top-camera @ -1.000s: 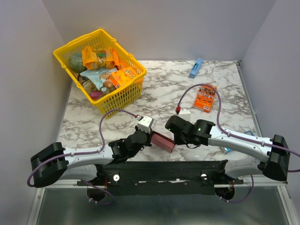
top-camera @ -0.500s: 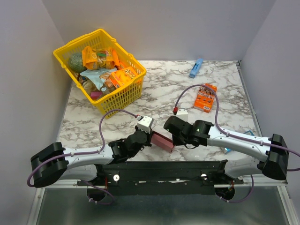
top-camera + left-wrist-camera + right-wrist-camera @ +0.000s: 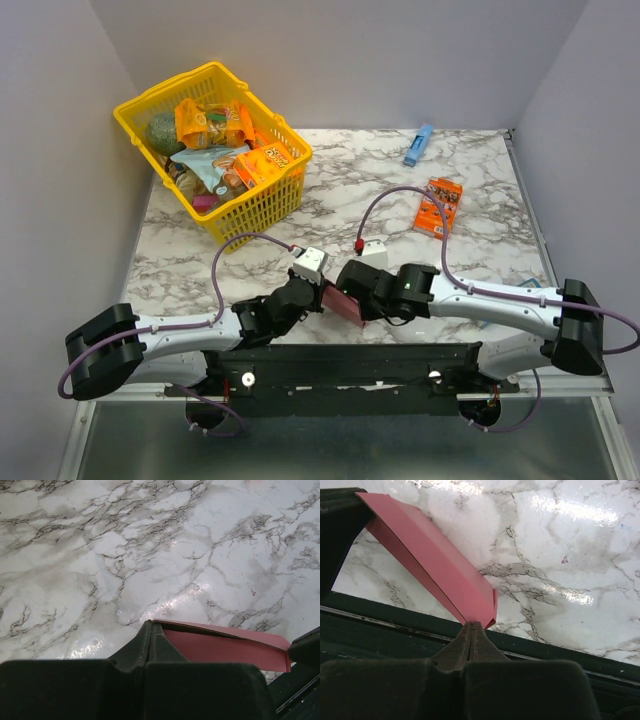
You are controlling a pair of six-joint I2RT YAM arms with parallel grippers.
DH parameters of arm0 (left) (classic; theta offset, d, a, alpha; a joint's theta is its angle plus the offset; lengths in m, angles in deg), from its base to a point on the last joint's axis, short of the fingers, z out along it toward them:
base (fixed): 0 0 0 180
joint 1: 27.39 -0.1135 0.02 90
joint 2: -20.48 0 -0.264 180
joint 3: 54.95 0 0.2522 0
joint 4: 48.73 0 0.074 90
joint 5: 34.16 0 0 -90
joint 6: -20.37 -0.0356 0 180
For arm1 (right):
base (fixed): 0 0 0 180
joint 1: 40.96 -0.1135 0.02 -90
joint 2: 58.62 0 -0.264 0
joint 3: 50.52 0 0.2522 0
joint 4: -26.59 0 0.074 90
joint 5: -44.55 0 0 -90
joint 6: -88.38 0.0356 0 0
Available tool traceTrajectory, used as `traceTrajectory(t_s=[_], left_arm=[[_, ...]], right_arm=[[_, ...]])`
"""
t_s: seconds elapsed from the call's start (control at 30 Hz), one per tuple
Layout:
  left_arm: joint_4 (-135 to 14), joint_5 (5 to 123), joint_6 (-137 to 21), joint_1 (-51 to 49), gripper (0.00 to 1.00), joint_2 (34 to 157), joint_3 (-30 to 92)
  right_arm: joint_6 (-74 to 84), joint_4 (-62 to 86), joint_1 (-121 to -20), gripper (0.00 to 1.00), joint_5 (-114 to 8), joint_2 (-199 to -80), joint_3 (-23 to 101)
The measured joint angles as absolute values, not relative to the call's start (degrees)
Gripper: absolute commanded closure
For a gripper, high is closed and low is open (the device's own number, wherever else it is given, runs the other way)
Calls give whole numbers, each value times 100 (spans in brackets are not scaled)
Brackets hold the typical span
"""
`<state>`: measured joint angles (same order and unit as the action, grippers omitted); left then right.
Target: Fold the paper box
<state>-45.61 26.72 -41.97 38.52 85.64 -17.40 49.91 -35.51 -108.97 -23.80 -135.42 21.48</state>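
Observation:
The pink paper box [image 3: 341, 304] is a partly folded card piece held above the table's near edge, between the two arms. My left gripper [image 3: 151, 623] is shut on its left end; the pink card [image 3: 227, 647] runs off to the right from the fingertips. My right gripper [image 3: 471, 625] is shut on the opposite corner, and the folded pink card [image 3: 435, 562] stretches up and left from its tips to the other arm. In the top view the left gripper [image 3: 318, 297] and the right gripper [image 3: 360, 308] sit close together on either side of the box.
A yellow basket [image 3: 270, 205] of snack packs stands at the back left. An orange printed snack box [image 3: 438, 207] lies right of centre and a slim blue box [image 3: 417, 145] at the back. The black base rail [image 3: 340, 362] runs just below the grippers.
My right gripper has closed onto the pink box's right corner and shifted left towards the left gripper. Its cable and wrist swung left. The left arm has stayed put.

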Motion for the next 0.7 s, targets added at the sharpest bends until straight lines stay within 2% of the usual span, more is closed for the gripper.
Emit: traceTrajectory(t_s=[0.33, 0.4, 0.47, 0.53, 0.57, 0.7], left_arm=[[-4590, 2689, -4199, 3852, 100, 8562, -1740], [-4594, 2694, -4199, 3852, 92, 8553, -1740], [-4635, 2713, -4215, 3852, 79, 8514, -1746], [-4692, 2742, -4239, 3852, 73, 8433, -1786], [-4740, 2781, -4232, 3856, 67, 8357, -1843], [-4893, 2908, -4274, 3873, 59, 7978, -2033]], right_arm=[[5050, -3730, -11207, 99, -2231, -14055, 2384], [5087, -3761, -11220, 99, -2212, -14105, 2408], [5129, -3780, -11222, 99, -2212, -14125, 2415], [5179, -3811, -11227, 99, -2214, -14151, 2417], [5216, -3826, -11229, 99, -2214, -14180, 2417], [5301, -3850, -11251, 98, -2216, -14217, 2436]])
